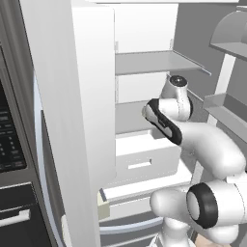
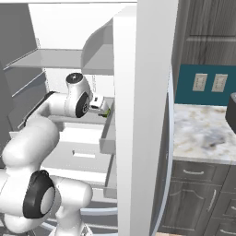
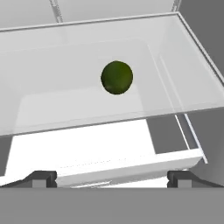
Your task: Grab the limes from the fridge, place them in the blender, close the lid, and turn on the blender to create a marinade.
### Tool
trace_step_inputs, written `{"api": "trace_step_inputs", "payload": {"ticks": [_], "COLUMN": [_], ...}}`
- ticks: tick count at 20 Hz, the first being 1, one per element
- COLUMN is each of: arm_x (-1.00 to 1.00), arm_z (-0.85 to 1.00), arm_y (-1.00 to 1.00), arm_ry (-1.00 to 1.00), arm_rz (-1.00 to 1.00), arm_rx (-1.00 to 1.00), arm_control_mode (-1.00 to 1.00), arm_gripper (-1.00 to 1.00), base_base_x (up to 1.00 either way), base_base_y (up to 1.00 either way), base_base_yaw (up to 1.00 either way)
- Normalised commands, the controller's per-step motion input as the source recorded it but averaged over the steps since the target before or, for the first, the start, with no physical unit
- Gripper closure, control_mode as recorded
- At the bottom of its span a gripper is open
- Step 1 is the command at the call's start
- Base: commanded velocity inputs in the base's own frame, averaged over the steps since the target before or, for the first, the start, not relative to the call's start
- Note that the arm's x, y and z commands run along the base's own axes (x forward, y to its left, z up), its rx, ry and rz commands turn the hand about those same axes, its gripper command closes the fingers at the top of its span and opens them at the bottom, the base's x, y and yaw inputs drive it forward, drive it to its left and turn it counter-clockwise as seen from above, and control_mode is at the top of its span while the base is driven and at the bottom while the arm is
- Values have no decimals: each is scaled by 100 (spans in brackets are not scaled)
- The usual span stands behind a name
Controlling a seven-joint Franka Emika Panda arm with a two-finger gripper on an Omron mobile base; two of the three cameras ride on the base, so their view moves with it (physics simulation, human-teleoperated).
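The fridge (image 1: 144, 62) stands open, its large white door (image 1: 67, 96) swung out on the left. One dark green lime (image 3: 117, 77) lies on a clear glass shelf, above the pulled-out white drawer (image 3: 87, 144). My gripper (image 3: 111, 179) hovers above and in front of the drawer, aimed down at the lime, open with nothing between its fingertips (image 3: 43, 177). From the right base view the gripper (image 2: 101, 105) is inside the fridge, close to the door shelves. The drawer (image 1: 144, 159) sits below the grey shelf. The blender and the lid are out of view.
A black-panelled oven (image 1: 9, 140) is left of the fridge door. Right of the other door (image 2: 143, 115) runs a marble counter (image 2: 203, 129) over grey cabinets, with a dark object (image 2: 232, 110) cut off at the edge. Door shelves (image 1: 226, 108) crowd the arm's right.
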Motion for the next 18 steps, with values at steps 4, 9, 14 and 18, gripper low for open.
{"api": "trace_step_inputs", "payload": {"ticks": [4,9,14,18], "arm_x": [63,54,56,54], "arm_z": [-48,-51,-26,-22], "arm_y": [-6,0,-2,-14], "arm_ry": [10,2,0,0], "arm_rz": [0,0,0,0], "arm_rx": [0,0,0,0], "arm_control_mode": [-100,-100,-100,-100], "arm_gripper": [-100,-100,-100,-100], "base_base_x": [0,0,0,0], "base_base_y": [0,0,0,0], "base_base_yaw": [0,0,0,0]}}
